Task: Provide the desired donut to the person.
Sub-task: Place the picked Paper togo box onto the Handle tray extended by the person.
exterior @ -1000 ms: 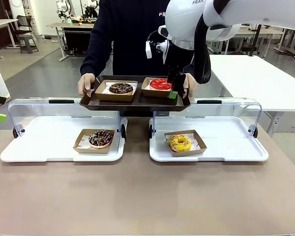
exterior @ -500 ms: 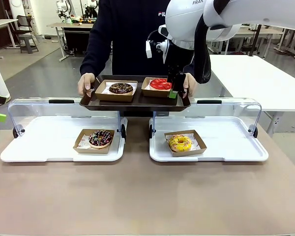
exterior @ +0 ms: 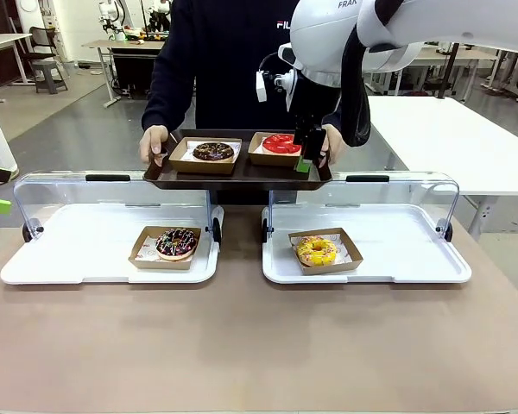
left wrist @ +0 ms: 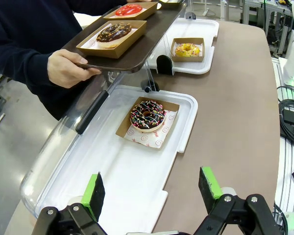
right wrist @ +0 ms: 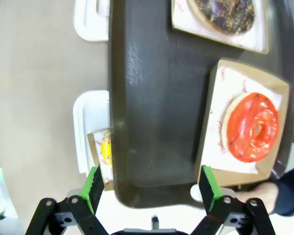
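Right tool (exterior: 309, 153) spread wide and empty, just above brown tray (exterior: 242, 175) beside red donut (exterior: 281, 143). Tray lifted slightly since a moment ago, held by the person (exterior: 233, 60). Delivery seemingly done; left tool (left wrist: 152, 188) also released.

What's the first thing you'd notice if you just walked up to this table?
Probably the bright red donut, sitting in a box on the dark tray the person holds out at the far side, with the right gripper open just above it. Then the yellow donut and the sprinkled chocolate donut, each in its own white case nearer us.
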Motion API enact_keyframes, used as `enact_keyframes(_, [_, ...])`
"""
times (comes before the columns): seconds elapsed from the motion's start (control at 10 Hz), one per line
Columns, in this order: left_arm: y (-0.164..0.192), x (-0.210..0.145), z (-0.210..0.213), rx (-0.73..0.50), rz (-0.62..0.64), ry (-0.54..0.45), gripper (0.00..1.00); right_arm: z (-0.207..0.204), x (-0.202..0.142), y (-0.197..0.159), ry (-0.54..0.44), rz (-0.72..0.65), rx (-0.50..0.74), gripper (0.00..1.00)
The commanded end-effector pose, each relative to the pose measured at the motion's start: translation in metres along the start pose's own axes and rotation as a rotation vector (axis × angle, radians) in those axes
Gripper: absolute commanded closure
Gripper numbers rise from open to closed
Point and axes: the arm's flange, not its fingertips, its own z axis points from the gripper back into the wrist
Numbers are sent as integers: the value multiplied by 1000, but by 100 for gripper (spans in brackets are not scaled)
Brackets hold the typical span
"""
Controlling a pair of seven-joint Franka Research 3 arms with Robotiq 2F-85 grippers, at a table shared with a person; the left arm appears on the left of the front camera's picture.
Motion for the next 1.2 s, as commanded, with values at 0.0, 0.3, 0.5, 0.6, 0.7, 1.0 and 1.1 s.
enact_keyframes(0.0, [0, 1, 1, -1, 11, -15, 0, 68, -63, 39, -203, 7, 13, 0])
enact_keyframes(0.3, [0, 1, 1, -1, 11, -15, 0, 94, -160, 79, -340, -10, -15, 0])
enact_keyframes(0.5, [0, 1, 1, -1, 11, -15, 0, 95, -216, 102, -495, 6, -41, 0])
enact_keyframes(0.6, [0, 1, 1, -1, 11, -15, 0, 92, -238, 111, -516, -55, -86, 0])
enact_keyframes(0.7, [0, 1, 1, -1, 11, -15, 0, 90, -252, 119, -544, -98, -111, 0])
enact_keyframes(1.0, [0, 1, 1, -1, 11, -15, 0, 85, -279, 137, -620, -163, -174, 0])
enact_keyframes(1.1, [0, 1, 1, -1, 11, -15, 0, 83, -287, 141, -645, -176, -185, 0])
